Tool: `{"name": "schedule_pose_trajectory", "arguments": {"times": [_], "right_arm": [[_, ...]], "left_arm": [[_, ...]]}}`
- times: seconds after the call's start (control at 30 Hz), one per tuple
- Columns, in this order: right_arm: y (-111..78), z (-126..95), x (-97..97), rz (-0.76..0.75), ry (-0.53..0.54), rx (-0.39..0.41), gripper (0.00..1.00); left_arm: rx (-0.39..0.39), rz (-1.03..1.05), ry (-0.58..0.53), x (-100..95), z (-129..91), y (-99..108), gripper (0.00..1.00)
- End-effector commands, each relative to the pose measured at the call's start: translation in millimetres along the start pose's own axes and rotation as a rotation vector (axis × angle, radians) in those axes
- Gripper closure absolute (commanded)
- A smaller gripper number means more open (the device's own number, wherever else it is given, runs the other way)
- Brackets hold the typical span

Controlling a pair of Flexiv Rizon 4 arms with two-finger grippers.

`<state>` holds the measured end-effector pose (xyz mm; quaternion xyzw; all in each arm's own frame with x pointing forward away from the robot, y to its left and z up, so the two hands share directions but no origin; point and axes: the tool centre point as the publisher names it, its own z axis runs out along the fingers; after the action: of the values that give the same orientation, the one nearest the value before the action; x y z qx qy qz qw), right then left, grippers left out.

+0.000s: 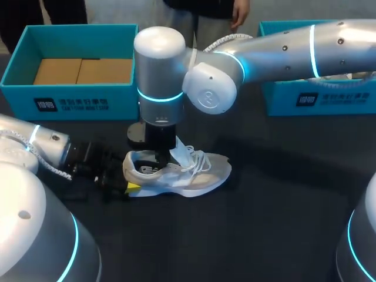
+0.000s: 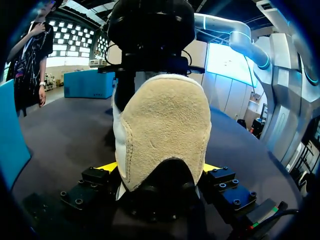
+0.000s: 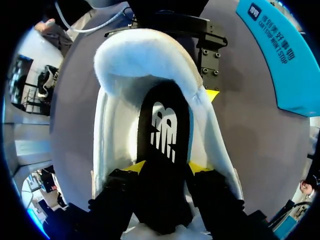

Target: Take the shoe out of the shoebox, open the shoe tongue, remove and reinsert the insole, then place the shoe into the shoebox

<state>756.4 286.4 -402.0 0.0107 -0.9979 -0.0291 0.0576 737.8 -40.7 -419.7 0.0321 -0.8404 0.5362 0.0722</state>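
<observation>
Shoe (image 1: 188,176) stands on its sole near table (image 1: 282,223) centre, toe twd the right edge. Left gripper (image 2: 159,167) is clamped on the heel (image 2: 165,130) from 2 sides. Right gripper (image 3: 166,168) enters the shoe from above, fingers part open at the black insole (image 3: 162,130). Shoebox (image 1: 70,103) stands at far left corner.

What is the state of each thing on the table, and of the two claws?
white lace-up sneaker: upright on the table, out of the box.
black foam insole: inside the sneaker, not yet gripped.
left claw: shut on the sneaker's heel.
right claw: part open at the insole.
left teal cardboard shoebox: open, no shoe inside.
right teal cardboard shoebox: partly hidden by the right arm, contents unclear.
</observation>
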Motion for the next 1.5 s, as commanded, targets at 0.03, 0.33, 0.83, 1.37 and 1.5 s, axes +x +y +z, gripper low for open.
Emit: {"name": "schedule_pose_trajectory", "arguments": {"times": [0.03, 0.33, 0.83, 1.37, 1.5], "right_arm": [[4.4, 16.5, 0.7, -0.004, 0.032, 0.003, 0.55], [2.1, 23.2, 9.2, 0.008, 0.062, 0.014, 1.0], [-22.0, -12.1, 22.1, 0.077, 0.004, -0.04, 1.0], [-38.8, -36.3, 6.2, 0.043, -0.036, -0.218, 1.0], [-38.0, -40.0, 0.7, 0.019, -0.033, -0.245, 1.0]], "left_arm": [[0.0, 0.0, 0.0, -0.4, 0.7, 1.5, 1.0], [0.0, 0.0, 0.0, -0.4, 0.7, 1.5, 1.0], [0.0, 0.0, 0.0, -0.4, 0.7, 1.5, 1.0], [0.0, 0.0, 0.0, -0.4, 0.7, 1.5, 1.0], [0.0, 0.0, 0.0, -0.4, 0.7, 1.5, 1.0]]}}
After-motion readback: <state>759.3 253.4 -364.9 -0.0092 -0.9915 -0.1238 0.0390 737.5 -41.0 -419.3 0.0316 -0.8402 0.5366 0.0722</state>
